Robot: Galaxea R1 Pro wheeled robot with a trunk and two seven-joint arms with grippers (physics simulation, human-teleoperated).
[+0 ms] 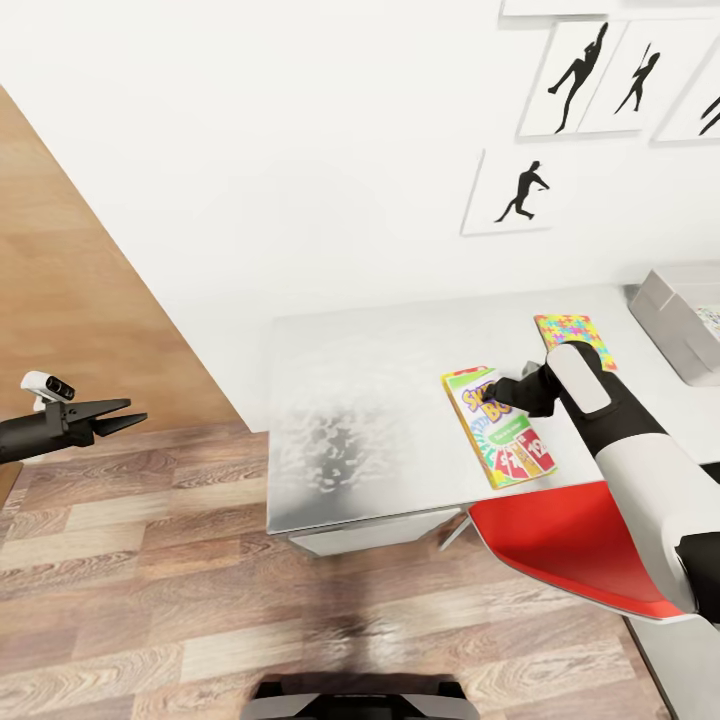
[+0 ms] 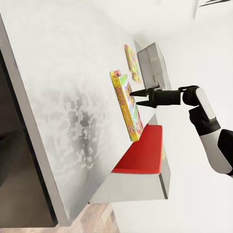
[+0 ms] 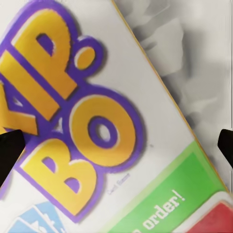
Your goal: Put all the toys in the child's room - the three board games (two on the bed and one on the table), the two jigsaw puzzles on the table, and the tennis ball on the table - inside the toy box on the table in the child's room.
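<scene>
The green-edged SKIP-BO board game (image 1: 497, 428) lies flat near the table's (image 1: 370, 400) front right edge. My right gripper (image 1: 497, 390) hovers just over its top end, open, with the fingertips (image 3: 10, 148) spread wide over the printed lid (image 3: 92, 121). Beyond the game lies a multicolour jigsaw puzzle (image 1: 573, 337). The pale grey toy box (image 1: 672, 318) stands at the table's right end. The left wrist view takes in the game (image 2: 127, 110), the puzzle (image 2: 131, 62), the toy box (image 2: 153, 65) and my right gripper (image 2: 132, 94). My left gripper (image 1: 128, 412) hangs open and empty over the floor, far left.
A red chair seat (image 1: 570, 545) is tucked under the table's front edge below my right arm. Black silhouette prints (image 1: 520, 192) hang on the white wall behind. Wood plank floor (image 1: 150, 560) spreads left of and in front of the table.
</scene>
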